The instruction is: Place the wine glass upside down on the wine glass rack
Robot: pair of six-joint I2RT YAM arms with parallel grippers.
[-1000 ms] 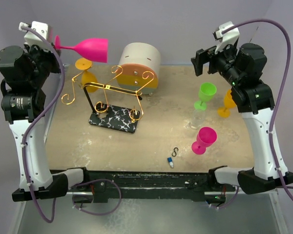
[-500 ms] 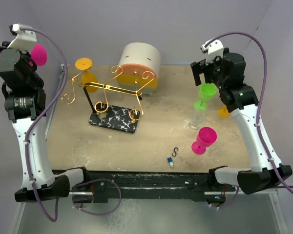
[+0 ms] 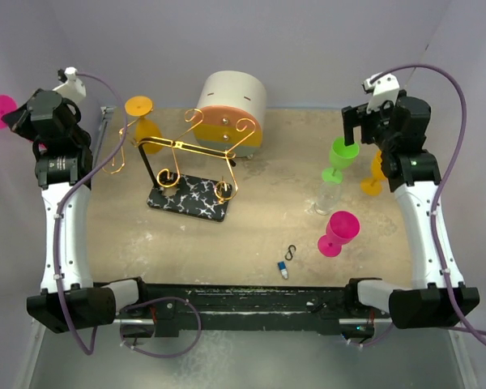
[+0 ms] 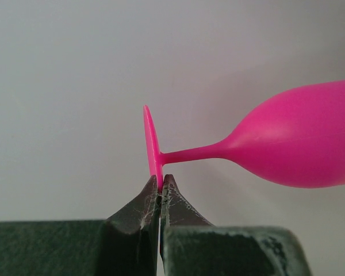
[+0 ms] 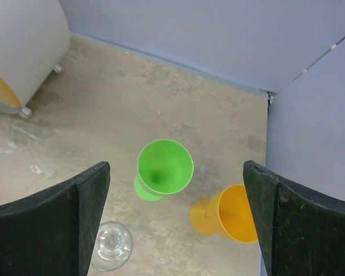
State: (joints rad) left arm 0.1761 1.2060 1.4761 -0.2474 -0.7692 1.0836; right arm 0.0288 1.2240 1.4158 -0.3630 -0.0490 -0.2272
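**Left arm swings the pink glass away from the rack**

The left claw is clamped on the edge of the foot of the pink wine glass. In the wrist view the glass appears sideways, with its stem and bowl pointing to the right in front of a plain wall. One second ago the overhead view showed this glass high above the left part of the wine glass rack, with its bowl turned toward the middle of the bench. Now the arm has turned outward. The glass is at the far left, beyond the edge of the bench and well apart from the rack.

The right arm has also drawn back toward its own side. The right claw has its fingers wide apart and holds nothing. It hangs above the green wine glass, with an orange wine glass just beside that one.

For the task, this looks like a move to change the direction of the glass, not an approach. The glass is already about bowl-down, but no gold arm of the rack carries it. The grip on the thin foot rim seems small, so the glass could slip during a fast turn.
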